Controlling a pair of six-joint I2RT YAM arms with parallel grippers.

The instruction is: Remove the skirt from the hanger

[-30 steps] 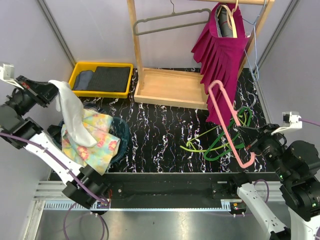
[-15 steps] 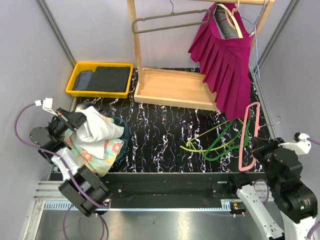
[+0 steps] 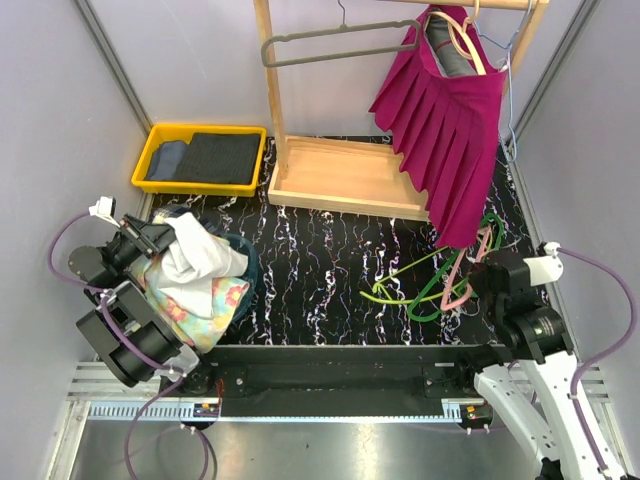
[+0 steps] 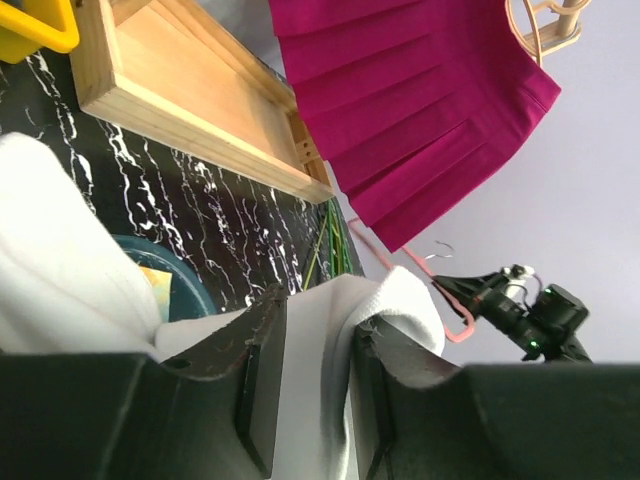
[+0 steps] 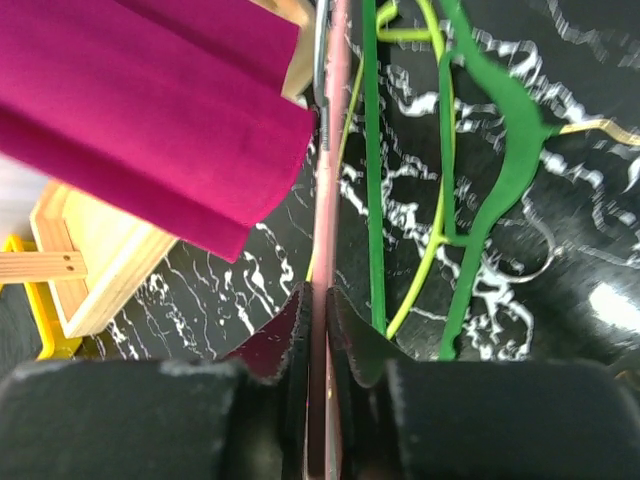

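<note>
Left gripper (image 4: 312, 322) clamps a white garment (image 4: 60, 260) over the basket (image 3: 246, 262), apparently to drop it in. Right gripper (image 5: 318, 322) pinches the pink hanger (image 5: 328, 200) low by green hangers (image 5: 372, 200) on the worktop (image 3: 320, 250), likely discarding it. Magenta skirt (image 3: 450, 130) hangs on the rack's (image 3: 270, 100) tan hanger (image 3: 466, 40), untouched.

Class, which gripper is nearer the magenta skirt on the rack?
Right. The right gripper sits close to the skirt, gripping the pink hanger; the left gripper is across the table, clamping white cloth.
</note>
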